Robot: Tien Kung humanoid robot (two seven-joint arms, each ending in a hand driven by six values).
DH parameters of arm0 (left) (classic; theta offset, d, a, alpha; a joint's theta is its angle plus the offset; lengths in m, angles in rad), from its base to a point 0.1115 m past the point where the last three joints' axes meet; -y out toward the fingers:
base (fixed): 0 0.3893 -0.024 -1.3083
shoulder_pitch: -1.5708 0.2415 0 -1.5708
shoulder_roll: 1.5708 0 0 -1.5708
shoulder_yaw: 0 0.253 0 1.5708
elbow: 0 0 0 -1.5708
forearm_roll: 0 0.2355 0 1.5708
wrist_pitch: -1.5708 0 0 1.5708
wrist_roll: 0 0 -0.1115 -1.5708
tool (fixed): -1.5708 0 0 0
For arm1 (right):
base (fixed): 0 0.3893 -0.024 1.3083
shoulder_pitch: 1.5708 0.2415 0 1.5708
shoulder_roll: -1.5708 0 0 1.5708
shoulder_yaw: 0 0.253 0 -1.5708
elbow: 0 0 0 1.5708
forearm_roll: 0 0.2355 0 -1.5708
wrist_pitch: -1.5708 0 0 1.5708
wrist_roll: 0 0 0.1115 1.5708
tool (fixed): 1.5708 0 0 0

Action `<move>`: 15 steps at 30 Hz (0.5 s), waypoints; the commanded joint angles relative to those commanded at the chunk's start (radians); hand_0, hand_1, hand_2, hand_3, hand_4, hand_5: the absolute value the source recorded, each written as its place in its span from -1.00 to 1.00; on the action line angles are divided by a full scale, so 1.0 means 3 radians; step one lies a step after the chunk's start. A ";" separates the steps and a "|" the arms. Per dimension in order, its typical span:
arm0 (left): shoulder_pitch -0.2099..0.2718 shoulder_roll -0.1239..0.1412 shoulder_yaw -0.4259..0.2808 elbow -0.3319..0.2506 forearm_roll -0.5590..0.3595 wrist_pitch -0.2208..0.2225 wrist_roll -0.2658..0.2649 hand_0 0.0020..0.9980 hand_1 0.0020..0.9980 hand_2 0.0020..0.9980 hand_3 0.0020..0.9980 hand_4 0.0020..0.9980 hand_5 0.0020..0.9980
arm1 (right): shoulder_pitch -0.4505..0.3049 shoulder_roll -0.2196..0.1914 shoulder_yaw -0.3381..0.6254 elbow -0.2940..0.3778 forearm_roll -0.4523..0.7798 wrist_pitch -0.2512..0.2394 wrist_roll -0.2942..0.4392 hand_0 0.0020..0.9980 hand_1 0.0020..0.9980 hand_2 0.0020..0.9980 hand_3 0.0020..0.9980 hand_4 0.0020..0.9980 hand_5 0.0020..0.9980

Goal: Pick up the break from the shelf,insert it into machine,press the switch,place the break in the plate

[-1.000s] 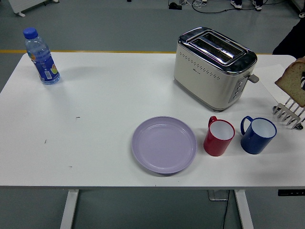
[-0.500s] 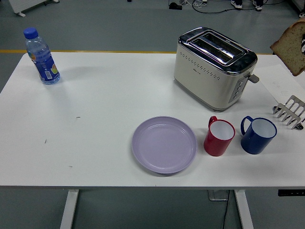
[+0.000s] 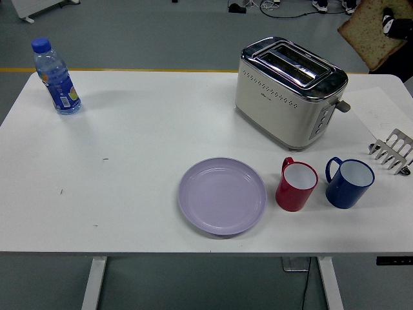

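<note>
A slice of brown bread [image 3: 366,31] hangs in the air at the top right, above and to the right of the toaster. My right hand [image 3: 395,26] is shut on its right edge, with only a black fingertip and part of the hand showing at the picture's edge. The cream and chrome toaster [image 3: 288,90] stands at the back right of the table with both slots bare and its lever [image 3: 342,105] up on the right end. The metal toast rack [image 3: 392,150] stands bare at the right edge. A lilac plate [image 3: 222,195] lies at the front centre. My left arm is out of view.
A red mug [image 3: 296,184] and a blue mug [image 3: 349,182] stand between the plate and the rack, in front of the toaster. A blue water bottle [image 3: 57,77] stands at the back left. The table's left half holds nothing else.
My right hand has lifted the bread off the rack and carried it up and to the left, towards the toaster. The rack now stands bare.
</note>
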 joint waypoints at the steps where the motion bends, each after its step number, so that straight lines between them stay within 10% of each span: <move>1: 0.0003 0.0000 0.0001 0.0000 0.0004 0.0000 0.0002 0.43 0.34 0.50 0.42 0.11 0.87 | 0.0050 0.0023 -0.0044 -0.0033 0.0049 0.0010 0.0004 -0.76 -0.46 -0.27 -0.04 0.07 -1.00; 15: 0.0028 0.0000 0.0021 0.0000 0.0013 0.0009 0.0007 0.43 0.32 0.50 0.42 0.10 0.87 | 0.0470 0.0408 -0.0477 -0.0561 0.0200 0.0070 0.0168 -0.77 -0.46 -0.27 -0.04 0.07 -1.00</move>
